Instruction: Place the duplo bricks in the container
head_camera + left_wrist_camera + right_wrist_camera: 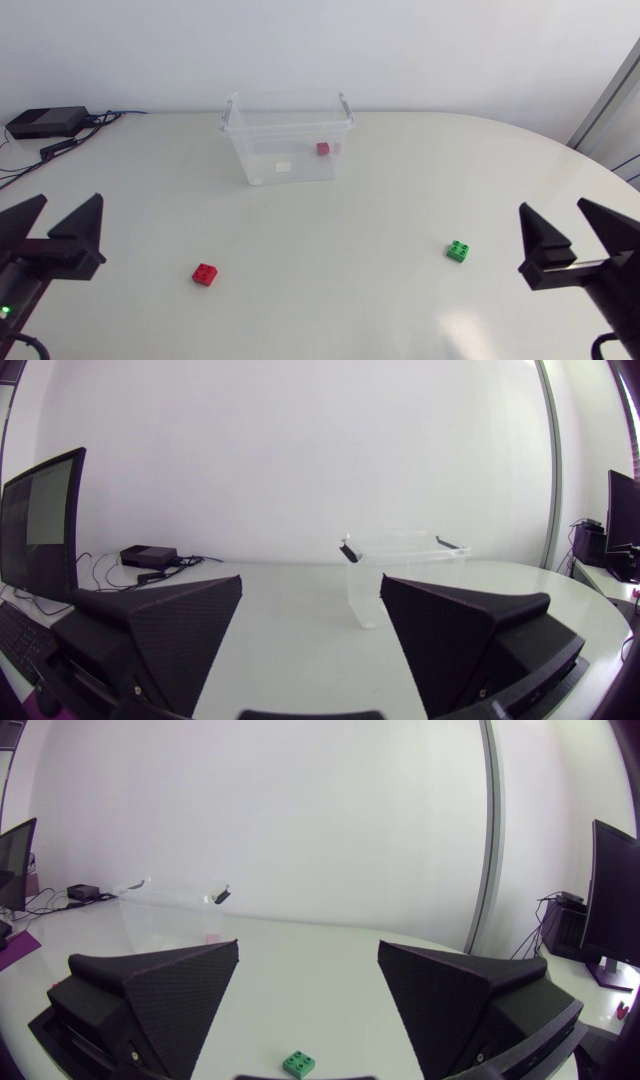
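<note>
Out at either side, the left gripper [70,205] and right gripper [552,215] hang open and empty, so the right would probably do best to straddle the green brick [458,251] squarely before closing.

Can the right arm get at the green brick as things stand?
Probably yes. The green brick stands alone, just ahead of the open right gripper, with nothing between them or crowding its sides.

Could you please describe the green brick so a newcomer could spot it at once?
Find the clear container at the far side of the table. Nearer, close to the right claw, lies the green brick. It alone is green; the other loose brick is red.
</note>
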Available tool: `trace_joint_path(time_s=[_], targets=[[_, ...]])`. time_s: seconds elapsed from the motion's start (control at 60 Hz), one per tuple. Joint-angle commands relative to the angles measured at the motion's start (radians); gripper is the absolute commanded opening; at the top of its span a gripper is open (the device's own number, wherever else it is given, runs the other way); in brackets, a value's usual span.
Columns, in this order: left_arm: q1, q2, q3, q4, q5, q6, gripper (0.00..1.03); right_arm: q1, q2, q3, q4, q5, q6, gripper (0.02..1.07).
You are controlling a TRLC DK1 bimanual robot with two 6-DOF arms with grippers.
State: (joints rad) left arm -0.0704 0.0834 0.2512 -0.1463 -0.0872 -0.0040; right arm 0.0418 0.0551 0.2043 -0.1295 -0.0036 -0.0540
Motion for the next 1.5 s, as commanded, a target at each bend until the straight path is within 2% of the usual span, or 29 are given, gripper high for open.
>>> trace_joint_path(time_s=[0.0,0.117,0.283,0.467,0.7,0.9,1.033,1.167,1.483], targets=[[-0.016,0.087,0.109,-0.041,0.0,-0.017,0.96,0.009,0.075,0.09,-0.024,-0.01,-0.01,1.03],[-0.02,0.223,0.23,-0.127,0.0,-0.034,0.96,0.021,0.2,0.199,-0.079,-0.015,-0.009,1.03],[-0.025,0.536,0.438,-0.343,0.001,-0.073,0.96,0.029,0.356,0.336,-0.186,-0.026,-0.009,1.03],[-0.046,0.782,0.573,-0.5,-0.002,-0.056,0.96,0.033,0.512,0.463,-0.315,-0.042,-0.009,1.03],[-0.114,0.934,0.619,-0.564,-0.002,0.022,0.96,0.02,0.709,0.567,-0.424,-0.053,-0.01,1.03],[-0.137,1.049,0.628,-0.598,-0.002,0.029,0.96,0.013,0.861,0.596,-0.461,-0.084,-0.06,1.03],[-0.149,1.121,0.629,-0.602,-0.002,0.042,0.97,-0.003,1.029,0.675,-0.553,-0.105,-0.136,1.03],[-0.149,1.194,0.637,-0.602,-0.002,0.052,0.97,-0.072,1.092,0.678,-0.552,-0.217,-0.17,1.03],[-0.18,1.343,0.668,-0.598,-0.002,0.044,0.97,-0.071,1.207,0.69,-0.558,-0.202,-0.257,1.03]])
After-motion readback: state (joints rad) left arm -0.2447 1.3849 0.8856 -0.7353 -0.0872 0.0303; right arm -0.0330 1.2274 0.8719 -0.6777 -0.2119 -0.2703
